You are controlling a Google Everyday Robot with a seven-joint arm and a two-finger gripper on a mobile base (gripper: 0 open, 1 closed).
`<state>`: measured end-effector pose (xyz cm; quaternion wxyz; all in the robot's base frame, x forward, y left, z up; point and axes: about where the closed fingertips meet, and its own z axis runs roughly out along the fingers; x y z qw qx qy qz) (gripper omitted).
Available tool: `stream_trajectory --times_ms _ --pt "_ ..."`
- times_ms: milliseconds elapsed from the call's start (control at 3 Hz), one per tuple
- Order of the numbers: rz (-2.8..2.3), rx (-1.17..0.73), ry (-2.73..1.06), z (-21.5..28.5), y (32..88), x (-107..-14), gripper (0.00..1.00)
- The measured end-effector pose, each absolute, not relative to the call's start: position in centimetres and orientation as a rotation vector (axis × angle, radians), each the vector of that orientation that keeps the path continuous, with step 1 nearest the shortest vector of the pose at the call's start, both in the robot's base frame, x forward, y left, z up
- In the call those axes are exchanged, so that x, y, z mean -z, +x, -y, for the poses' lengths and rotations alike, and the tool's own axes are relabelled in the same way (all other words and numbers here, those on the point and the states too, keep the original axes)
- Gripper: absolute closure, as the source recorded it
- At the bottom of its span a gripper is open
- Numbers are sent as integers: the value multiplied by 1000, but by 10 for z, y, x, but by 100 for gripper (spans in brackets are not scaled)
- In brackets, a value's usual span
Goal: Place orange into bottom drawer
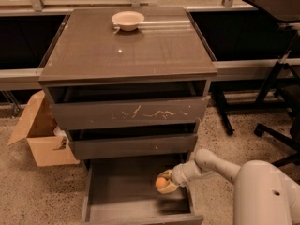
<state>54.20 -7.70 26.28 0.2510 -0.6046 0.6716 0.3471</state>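
The orange [161,183] is a small round fruit held in my gripper [165,183], which reaches in from the right on a white arm. The gripper is shut on the orange and holds it just above the right side of the bottom drawer [126,191]. That drawer is pulled out, showing its flat grey floor and thin side walls. Its plain front [140,219] runs along the lower edge of the view.
Above are the narrower plain-fronted drawer [133,146] and the drawer with white scratches [129,112]. A white bowl [127,19] sits on the cabinet top. A cardboard box [40,135] stands on the floor to the left, chair legs [276,130] to the right.
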Motion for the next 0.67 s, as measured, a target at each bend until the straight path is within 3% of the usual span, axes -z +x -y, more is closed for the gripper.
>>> stream_trajectory --times_ms 667 --pt "-1895 -1035 -1628 60 551 -192 55"
